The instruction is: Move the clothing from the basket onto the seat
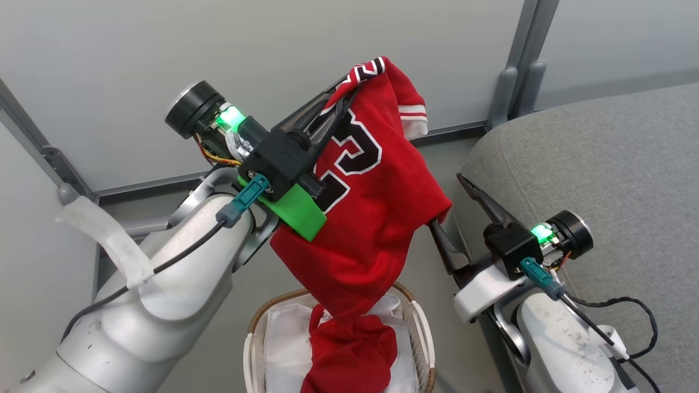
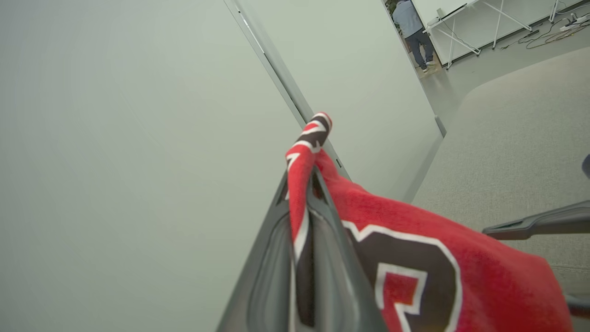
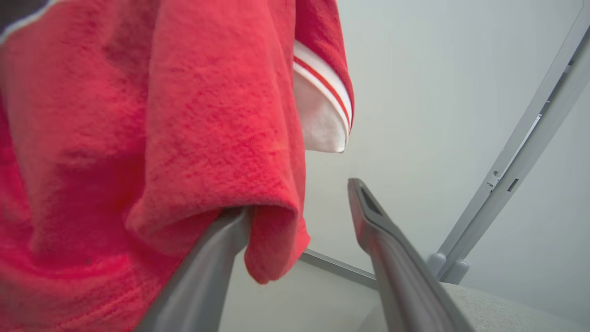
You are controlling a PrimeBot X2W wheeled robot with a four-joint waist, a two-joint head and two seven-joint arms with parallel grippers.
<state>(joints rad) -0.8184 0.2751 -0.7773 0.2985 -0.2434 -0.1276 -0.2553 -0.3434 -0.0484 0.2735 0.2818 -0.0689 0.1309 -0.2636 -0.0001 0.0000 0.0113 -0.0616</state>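
One big grey seat is sitting on the robot's right side, and no clothes are lying on it. Two pale arms are reaching up in the head view, one on each side.

Two red clothes are showing. The bigger one is the jersey. It is hanging in the air between the arms, just beside the seat's edge and above the basket. Its long way is running up and down. A top corner with black, white and red trim is pointing up, and the bottom end is drooping down to the basket. The big black number with white edges is tipping sideways.

One white basket with a brown rim is standing on the floor below. One white cloth liner is lying inside it. The smaller red cloth is lying bunched up in the basket, right under the jersey's low end. I cannot tell if the two are touching.

The left gripper is squeezing its two dark fingers tight together on the jersey's top trim and holding it up high. The right gripper is spreading its two fingers far apart and is gripping nothing. One of its fingers is poking under the jersey's side edge, and the cloth is draping over it. The other finger is standing bare.
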